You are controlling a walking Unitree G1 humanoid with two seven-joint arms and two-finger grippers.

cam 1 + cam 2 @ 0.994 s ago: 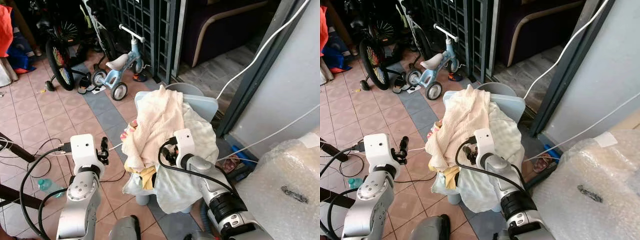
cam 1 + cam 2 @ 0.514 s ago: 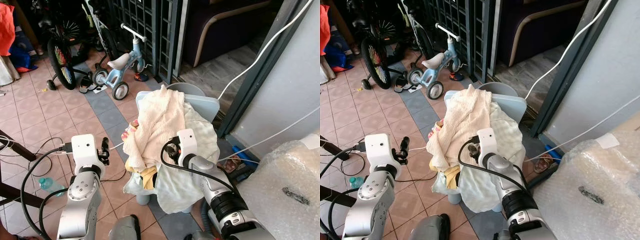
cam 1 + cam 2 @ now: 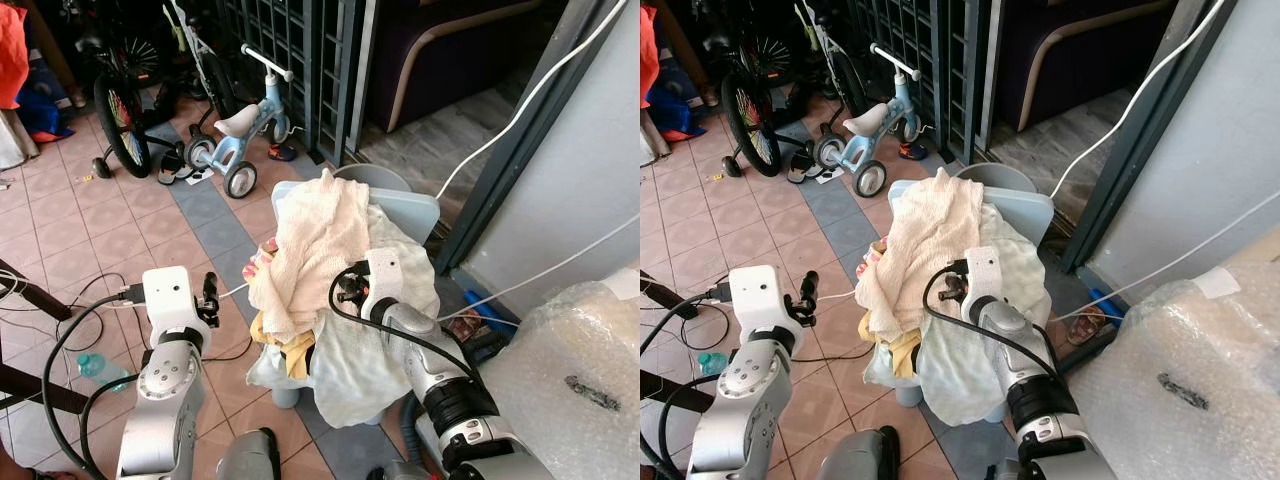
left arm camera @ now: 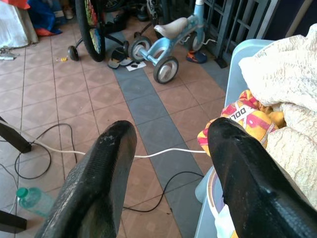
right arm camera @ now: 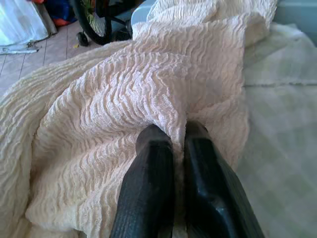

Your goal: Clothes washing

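Laundry sits heaped on a piece of pale blue plastic furniture (image 3: 408, 212) that stands on a tiled floor (image 3: 110, 240) outdoors. Topmost is a crinkled cream cloth (image 3: 315, 245), draped over a paler checked cloth (image 3: 400, 262) that hangs down the near side. A yellow and pink garment (image 4: 237, 118) pokes out beneath them on the robot's left side of the heap.

The right gripper (image 5: 172, 148) is on the middle of the heap, at the edge of the crinkled cream cloth. In the right wrist view its two black fingers (image 5: 148, 183) are pressed close together with a fold of that cream cloth pinched between them.

The left gripper (image 4: 173, 148) hangs in the air to the left of the laundry, above the floor and apart from the clothes. Its fingers (image 4: 106, 173) are spread wide and hold nothing.

A white cable (image 4: 163, 154) and a black cable (image 4: 163, 191) trail across the tiles below it, and a small plastic bottle (image 3: 95, 370) lies on the floor near the left arm. Beyond the laundry stands a light blue child's tricycle (image 3: 235, 135), beside a larger bicycle wheel (image 3: 118, 125) and a dark metal gate (image 3: 290, 60). Bubble wrap (image 3: 565, 370) covers something at the robot's right.
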